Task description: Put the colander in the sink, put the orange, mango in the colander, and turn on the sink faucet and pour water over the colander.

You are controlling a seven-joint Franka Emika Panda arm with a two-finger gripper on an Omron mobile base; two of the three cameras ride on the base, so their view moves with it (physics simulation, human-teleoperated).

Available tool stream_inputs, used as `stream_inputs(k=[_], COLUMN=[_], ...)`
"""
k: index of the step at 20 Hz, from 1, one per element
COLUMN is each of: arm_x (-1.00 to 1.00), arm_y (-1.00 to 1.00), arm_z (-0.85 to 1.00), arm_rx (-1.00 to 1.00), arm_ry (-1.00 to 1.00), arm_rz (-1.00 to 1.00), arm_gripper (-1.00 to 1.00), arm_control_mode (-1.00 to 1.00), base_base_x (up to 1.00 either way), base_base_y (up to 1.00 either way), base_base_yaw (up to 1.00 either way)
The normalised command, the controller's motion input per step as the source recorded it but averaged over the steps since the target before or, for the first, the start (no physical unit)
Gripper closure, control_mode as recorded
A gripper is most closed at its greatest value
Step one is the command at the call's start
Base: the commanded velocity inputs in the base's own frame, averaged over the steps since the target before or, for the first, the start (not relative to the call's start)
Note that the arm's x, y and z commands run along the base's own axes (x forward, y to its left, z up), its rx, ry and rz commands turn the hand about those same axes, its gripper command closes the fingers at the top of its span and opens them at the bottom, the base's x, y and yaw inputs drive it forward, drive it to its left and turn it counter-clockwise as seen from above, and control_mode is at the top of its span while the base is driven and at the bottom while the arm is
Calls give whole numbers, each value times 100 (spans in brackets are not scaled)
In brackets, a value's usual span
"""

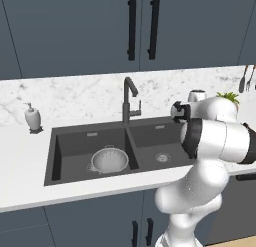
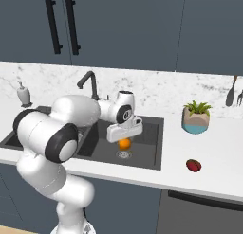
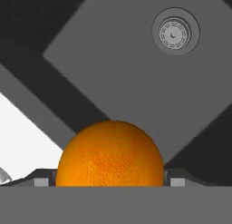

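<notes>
Orange (image 3: 109, 154): clamped between the gripper (image 2: 124, 142) jaws, held above the right basin of the sink (image 2: 152, 148), off to one side of its drain (image 3: 175, 33). Colander (image 1: 109, 159): in the left basin, beside the faucet (image 1: 129, 99). Mango (image 2: 193, 165): on the counter (image 2: 218, 157), near a potted plant (image 2: 196, 117).

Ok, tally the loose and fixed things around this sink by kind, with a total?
Fruit: 2, the orange in the hand, the mango
Colander: 1
Faucet: 1
Soap dispenser: 1
Potted plant: 1
Total: 6
</notes>
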Motion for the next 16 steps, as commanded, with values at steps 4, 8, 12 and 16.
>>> stream_inputs(k=[4, 8, 12, 16], arm_x=[0, 0, -12, -12], arm_y=[100, 100, 100, 100], arm_z=[32, 22, 4, 0], arm_rx=[0, 0, 0, 0], arm_ry=[0, 0, 0, 0], arm_rz=[-41, -44, -41, -39], arm_gripper=[100, 100, 100, 100], arm_control_mode=[-100, -100, -100, -100], base_base_x=[0, 0, 0, 0], base_base_y=[0, 0, 0, 0], base_base_yaw=[0, 0, 0, 0])
